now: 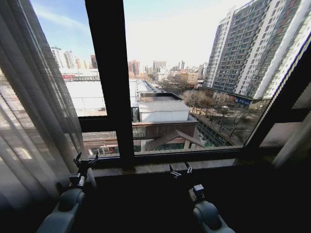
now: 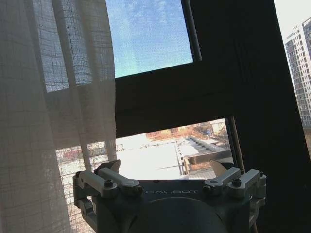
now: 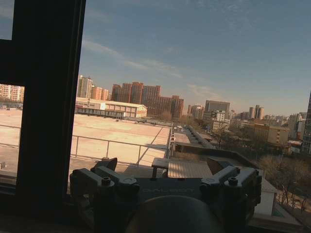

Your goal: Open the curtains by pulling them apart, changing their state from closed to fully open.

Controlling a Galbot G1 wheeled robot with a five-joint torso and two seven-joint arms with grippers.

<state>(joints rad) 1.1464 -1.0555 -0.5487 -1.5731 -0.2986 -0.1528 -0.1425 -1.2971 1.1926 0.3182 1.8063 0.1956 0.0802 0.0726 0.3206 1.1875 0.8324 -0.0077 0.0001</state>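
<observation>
Curtains [image 1: 34, 111] hang bunched at the window's left edge. Left gripper [image 1: 85, 159] beside them and right gripper [image 1: 180, 169] near the sill are both spread, holding nothing.

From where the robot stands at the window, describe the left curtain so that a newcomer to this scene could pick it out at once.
Start at the dark window frame, whose thick upright bar splits the city view. Go left to the edge of the glass: the left curtain hangs there, gathered aside above the left gripper. Unlike the solid dark bars, it is sheer white pleated fabric that lets light through.
</observation>
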